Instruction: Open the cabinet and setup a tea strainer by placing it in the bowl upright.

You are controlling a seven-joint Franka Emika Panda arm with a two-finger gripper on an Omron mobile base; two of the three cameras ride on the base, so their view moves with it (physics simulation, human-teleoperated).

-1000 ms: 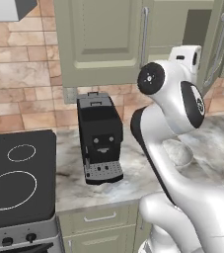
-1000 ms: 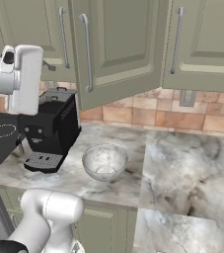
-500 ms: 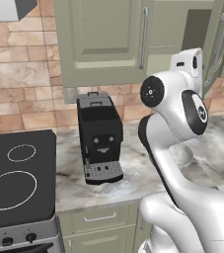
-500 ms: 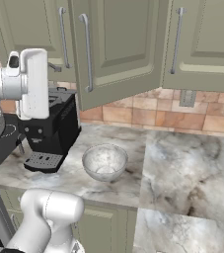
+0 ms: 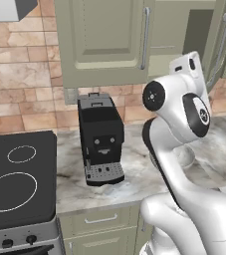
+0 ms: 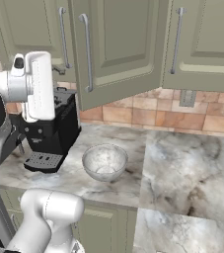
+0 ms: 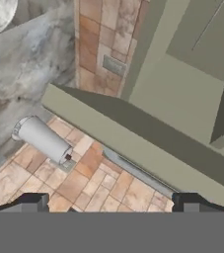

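The cabinet [image 6: 116, 49] door stood swung partly open, its long silver bar handle [image 6: 87, 52] facing the room. The bowl [image 6: 104, 162] sat on the marbled worktop [image 6: 182, 163], just right of the black coffee machine [image 6: 52, 136] and below the open door. The arm's hand was raised beside the cabinet, level with the lower edge of the doors. In the hand view the fingers [image 7: 32, 201] stood wide apart with nothing between them, pointed at the tiled wall [image 7: 84, 173] under the cabinet.
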